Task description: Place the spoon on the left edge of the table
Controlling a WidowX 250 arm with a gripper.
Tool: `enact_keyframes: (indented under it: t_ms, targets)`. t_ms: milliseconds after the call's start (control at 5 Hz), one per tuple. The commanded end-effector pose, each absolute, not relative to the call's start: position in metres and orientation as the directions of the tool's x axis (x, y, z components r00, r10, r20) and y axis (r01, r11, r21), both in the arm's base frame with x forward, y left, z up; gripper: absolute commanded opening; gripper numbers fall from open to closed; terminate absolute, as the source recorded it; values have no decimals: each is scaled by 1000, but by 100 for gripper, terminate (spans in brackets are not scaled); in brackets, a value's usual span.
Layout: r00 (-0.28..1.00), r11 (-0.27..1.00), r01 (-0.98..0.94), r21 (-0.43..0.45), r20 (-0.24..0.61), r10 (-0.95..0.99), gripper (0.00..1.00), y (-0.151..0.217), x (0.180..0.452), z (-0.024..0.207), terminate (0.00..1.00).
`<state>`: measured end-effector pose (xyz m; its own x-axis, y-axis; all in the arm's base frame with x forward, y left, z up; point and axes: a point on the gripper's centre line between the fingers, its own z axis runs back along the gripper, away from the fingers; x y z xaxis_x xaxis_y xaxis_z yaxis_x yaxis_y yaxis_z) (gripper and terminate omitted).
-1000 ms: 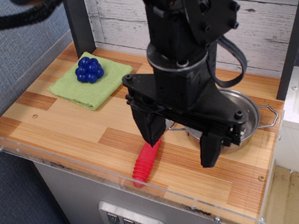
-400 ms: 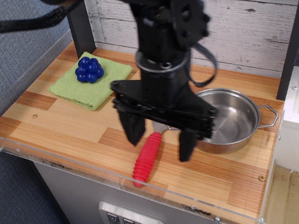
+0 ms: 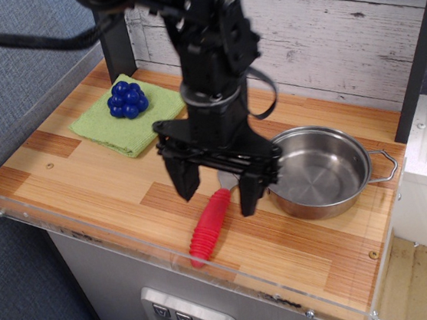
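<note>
The spoon (image 3: 208, 228) lies on the wooden table (image 3: 92, 181) near the front rim, its ribbed red handle pointing toward the front edge. Its silver bowl end shows partly between my gripper's fingers. My gripper (image 3: 216, 192) is open and empty, its two black fingers straddling the upper end of the red handle, one finger (image 3: 185, 180) to its left and one to its right, just above the table.
A steel two-handled pan (image 3: 321, 171) stands right of the gripper, close to its right finger. A green cloth (image 3: 109, 125) with a blue berry-like toy (image 3: 128, 98) lies at the back left. A clear acrylic rim (image 3: 74, 226) edges the front and left.
The gripper has moved left and lowered, away from the pan, and its fingers now straddle the spoon's handle. The spoon has not moved.
</note>
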<state>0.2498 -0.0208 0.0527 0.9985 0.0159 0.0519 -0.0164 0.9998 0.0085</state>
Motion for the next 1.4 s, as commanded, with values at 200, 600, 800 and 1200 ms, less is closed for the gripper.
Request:
enact_keyframes:
  t_ms: [200,600,800,1200]
  targets:
    - [999,1000,15,-5,45,-15,100,-22,255,19,0]
    - [999,1000,-8,0,33,8,100,-9,253,12,0]
    - [1000,1000,-10,-7,13,10,100,-8,254,6,0]
    - [1000,1000,8,-27,3,-8,0,-7,254,5,0]
